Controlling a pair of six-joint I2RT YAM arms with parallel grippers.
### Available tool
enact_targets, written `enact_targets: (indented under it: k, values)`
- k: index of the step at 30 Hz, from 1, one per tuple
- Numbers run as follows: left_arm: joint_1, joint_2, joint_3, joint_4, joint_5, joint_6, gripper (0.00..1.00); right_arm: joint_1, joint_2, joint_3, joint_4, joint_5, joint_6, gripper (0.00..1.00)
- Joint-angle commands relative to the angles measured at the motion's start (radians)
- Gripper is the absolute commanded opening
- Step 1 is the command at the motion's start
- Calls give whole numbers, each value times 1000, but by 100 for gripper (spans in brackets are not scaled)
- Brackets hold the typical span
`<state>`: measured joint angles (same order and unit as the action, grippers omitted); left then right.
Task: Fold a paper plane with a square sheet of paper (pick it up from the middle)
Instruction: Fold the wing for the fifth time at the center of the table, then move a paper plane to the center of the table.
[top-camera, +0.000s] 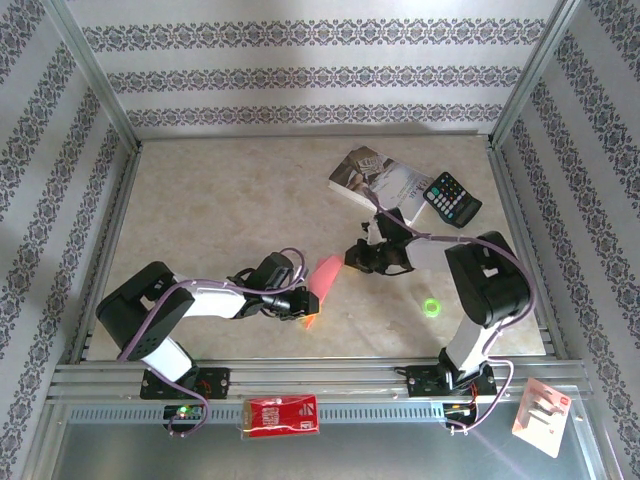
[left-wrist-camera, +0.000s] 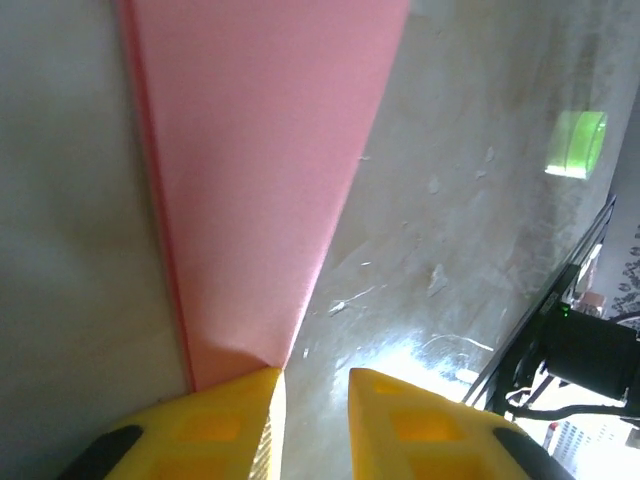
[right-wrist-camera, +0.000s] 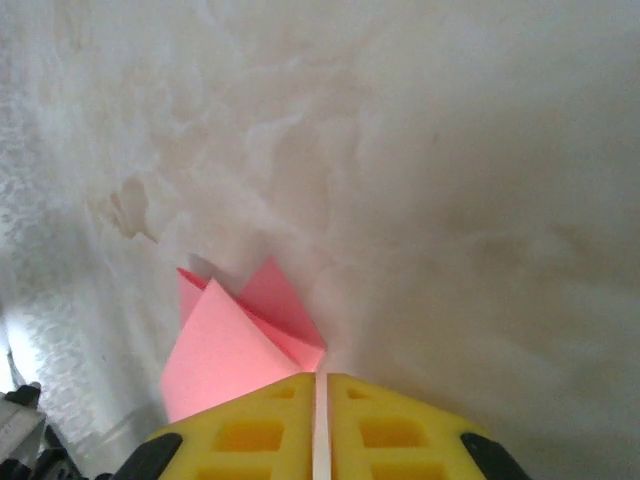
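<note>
Can't see the far end of the paper plane (left-wrist-camera: 255, 160), cut by the top edge ahead of the left gripper (left-wrist-camera: 313, 375); narrow tip tucked behind one finger (left-wrist-camera: 215, 425). Green ring (left-wrist-camera: 577, 143) right of the fingers, blurred. At the right gripper (right-wrist-camera: 322, 378), near end buried under the pads (right-wrist-camera: 245, 430); pinched or not, can't tell.

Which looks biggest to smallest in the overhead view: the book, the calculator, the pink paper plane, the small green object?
Largest: book.
Next: calculator and paper plane look about alike, so I won't rank them.
Smallest: small green object.
</note>
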<state>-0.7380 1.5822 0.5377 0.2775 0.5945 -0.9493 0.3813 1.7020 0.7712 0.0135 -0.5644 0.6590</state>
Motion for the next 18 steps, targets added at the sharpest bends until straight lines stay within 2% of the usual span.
enact_targets:
  k: [1,5,8,10,13,15,18]
  values:
    - [15,-82,40,-14,-23,8,33,38,-145,-2,-96,106,-64,14]
    - [98,-226,-9,-11,-64,-11,44,185,-252,-17,-204,348,-34,24]
    - [194,-351,-12,-197,-159,49,49,318,-275,-1,-248,524,41,38]
    - [253,-405,7,-338,-225,108,51,404,-254,31,-276,622,94,51]
    - [336,-442,20,-407,-245,164,53,506,-179,103,-329,751,141,71]
    - [363,-458,29,-428,-260,187,54,544,-114,150,-361,804,161,78]
    - [370,-470,29,-430,-271,206,57,572,-36,210,-389,847,164,82]
